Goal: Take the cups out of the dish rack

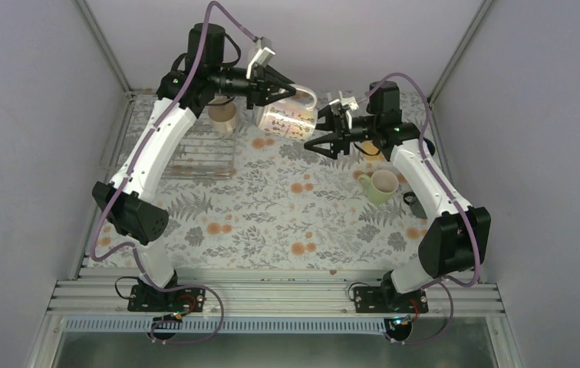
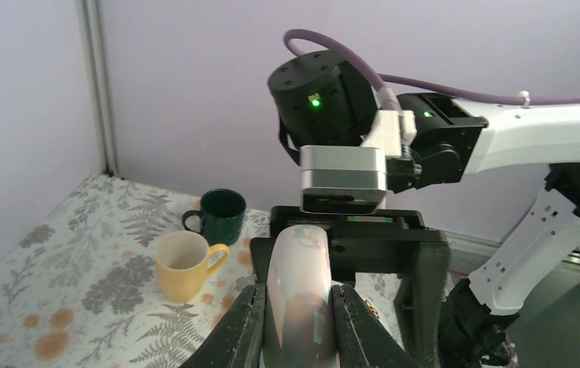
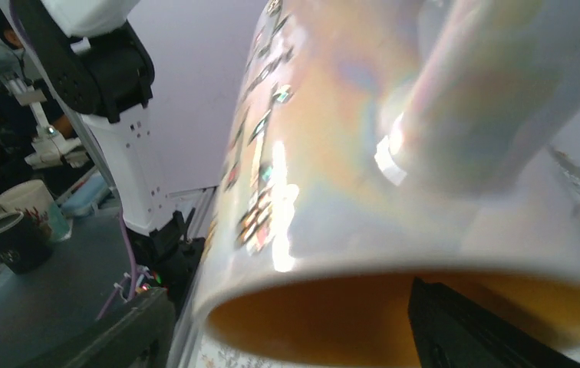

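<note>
The patterned mug [image 3: 325, 153] fills the right wrist view, almost against the lens, tipped so that its orange inside faces the camera. It hangs in the air above the far middle of the flowered worktop [image 1: 271, 222], clear of the dish rack [image 1: 195, 161], which lies at the far left. The left end effector [image 1: 270, 96] pinches the mug between its 2 fingers [image 2: 245, 330]. The right end effector [image 1: 319, 142] is spread wide just beside the mug's lower rim; whether a finger touches it I cannot tell. The cream-white mug [image 1: 223, 115] stands upright at the rack's far end, partly behind the left arm. The pale green mug [image 1: 380, 186] stands on the worktop close to the right arm. In the left wrist view the yellow mug [image 2: 183, 264] and the dark green mug [image 2: 222, 215] stand upright on the worktop, just beside each other, the yellow one nearer the lens.
</note>
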Available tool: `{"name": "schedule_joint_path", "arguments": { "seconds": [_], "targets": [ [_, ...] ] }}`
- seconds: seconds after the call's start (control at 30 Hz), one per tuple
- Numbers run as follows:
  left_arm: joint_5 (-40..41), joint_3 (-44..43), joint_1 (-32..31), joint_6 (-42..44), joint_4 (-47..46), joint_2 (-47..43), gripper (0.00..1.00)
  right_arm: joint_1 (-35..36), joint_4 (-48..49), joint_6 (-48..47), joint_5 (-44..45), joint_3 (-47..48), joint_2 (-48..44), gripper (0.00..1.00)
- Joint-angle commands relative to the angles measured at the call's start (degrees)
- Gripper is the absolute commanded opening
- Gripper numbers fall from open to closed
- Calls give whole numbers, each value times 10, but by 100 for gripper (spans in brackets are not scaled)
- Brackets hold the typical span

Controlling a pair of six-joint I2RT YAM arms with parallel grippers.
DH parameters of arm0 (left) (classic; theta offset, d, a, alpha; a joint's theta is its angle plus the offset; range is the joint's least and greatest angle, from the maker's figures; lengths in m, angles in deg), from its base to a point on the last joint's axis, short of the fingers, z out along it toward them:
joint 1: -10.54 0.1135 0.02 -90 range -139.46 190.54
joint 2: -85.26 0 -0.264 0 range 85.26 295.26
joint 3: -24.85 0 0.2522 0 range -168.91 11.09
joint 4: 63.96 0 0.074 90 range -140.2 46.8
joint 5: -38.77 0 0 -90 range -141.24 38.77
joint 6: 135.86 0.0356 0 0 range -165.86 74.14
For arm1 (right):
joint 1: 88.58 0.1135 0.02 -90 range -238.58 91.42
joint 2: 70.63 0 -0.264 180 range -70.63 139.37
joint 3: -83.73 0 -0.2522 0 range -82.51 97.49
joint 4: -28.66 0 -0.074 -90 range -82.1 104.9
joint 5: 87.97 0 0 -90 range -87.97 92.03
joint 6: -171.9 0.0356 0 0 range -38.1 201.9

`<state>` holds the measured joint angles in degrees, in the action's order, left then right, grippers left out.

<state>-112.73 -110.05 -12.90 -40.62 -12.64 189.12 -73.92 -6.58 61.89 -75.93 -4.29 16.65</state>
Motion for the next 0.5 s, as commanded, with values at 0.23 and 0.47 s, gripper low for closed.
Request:
{"name": "schedule_joint_path", "arguments": {
  "seconds": [0.23, 0.47],
  "targets": [
    [-35, -27, -18, 16, -33, -5, 2, 16, 26, 55, -29, 48, 15, 23],
    [-15, -39, -20, 50, -7, 7, 3, 17, 36, 60, -7, 16, -16, 3]
  ]
}}
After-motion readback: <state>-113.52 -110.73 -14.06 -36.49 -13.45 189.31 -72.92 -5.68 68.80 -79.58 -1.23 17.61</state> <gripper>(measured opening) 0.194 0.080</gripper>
